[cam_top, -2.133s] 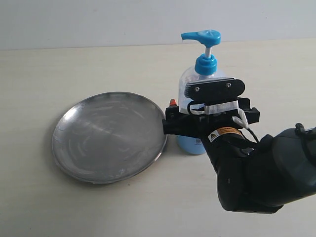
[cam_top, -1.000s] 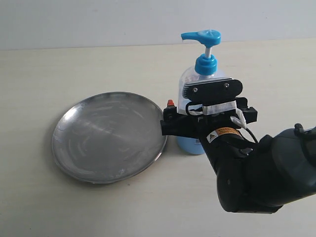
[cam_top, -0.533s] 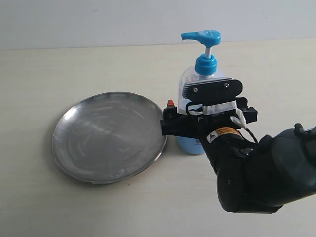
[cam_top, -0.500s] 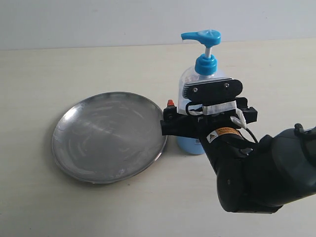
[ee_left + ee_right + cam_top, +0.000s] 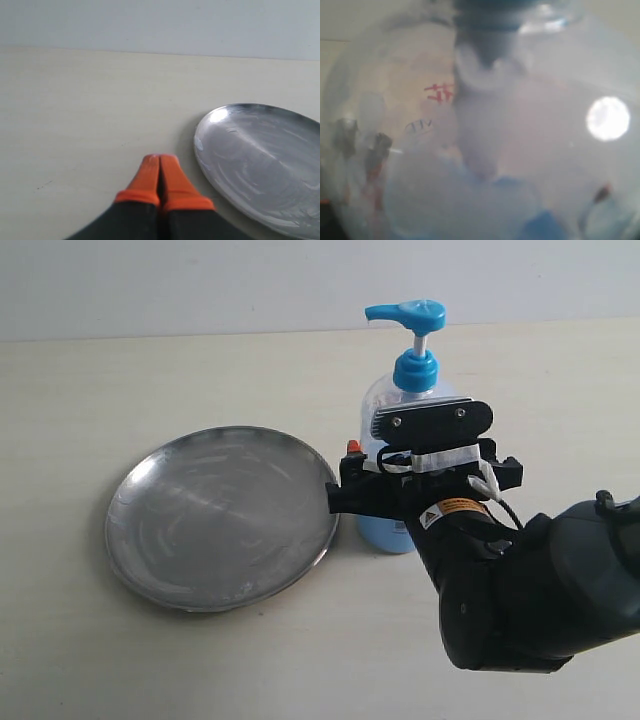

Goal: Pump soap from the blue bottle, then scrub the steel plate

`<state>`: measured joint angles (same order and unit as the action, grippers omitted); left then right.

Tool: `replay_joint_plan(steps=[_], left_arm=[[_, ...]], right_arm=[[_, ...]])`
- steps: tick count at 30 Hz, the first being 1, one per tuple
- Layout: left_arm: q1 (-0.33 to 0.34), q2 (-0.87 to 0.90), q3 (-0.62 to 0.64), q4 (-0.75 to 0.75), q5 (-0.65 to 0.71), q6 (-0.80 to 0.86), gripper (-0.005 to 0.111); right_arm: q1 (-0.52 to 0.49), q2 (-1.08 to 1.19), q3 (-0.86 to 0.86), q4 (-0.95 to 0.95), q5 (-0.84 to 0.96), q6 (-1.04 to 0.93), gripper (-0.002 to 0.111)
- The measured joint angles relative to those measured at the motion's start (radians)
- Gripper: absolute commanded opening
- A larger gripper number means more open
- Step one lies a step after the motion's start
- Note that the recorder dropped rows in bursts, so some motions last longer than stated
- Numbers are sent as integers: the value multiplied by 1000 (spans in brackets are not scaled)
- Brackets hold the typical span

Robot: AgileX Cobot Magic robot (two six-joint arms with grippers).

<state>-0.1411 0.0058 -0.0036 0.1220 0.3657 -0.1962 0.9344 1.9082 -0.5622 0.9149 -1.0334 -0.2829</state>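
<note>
One tall, clear plastic pump bottle with a blue head stands upright, with light blue soap in its lower part. At its nine o'clock, just beside it, the wide round steel plate lies on the cream tabletop. Our right gripper straddles the bottle; we cannot tell whether it squeezes. Our left gripper has its orange tips pressed together, well above the table and away from the plate.
</note>
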Motion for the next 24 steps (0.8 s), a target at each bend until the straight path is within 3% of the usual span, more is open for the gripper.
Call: replay_joint_plan(steps=[5, 9, 10, 24], left_arm=[[0, 0, 0, 0, 0, 2, 0], [0, 0, 0, 0, -77, 4, 0], [0, 0, 0, 0, -114, 4, 0], [0, 0, 0, -1, -225, -15, 0]], right_arm=[[0, 0, 0, 0, 0, 0, 42], [0, 0, 0, 0, 0, 0, 4], [0, 0, 0, 0, 0, -4, 0], [0, 0, -28, -50, 25, -175, 0]])
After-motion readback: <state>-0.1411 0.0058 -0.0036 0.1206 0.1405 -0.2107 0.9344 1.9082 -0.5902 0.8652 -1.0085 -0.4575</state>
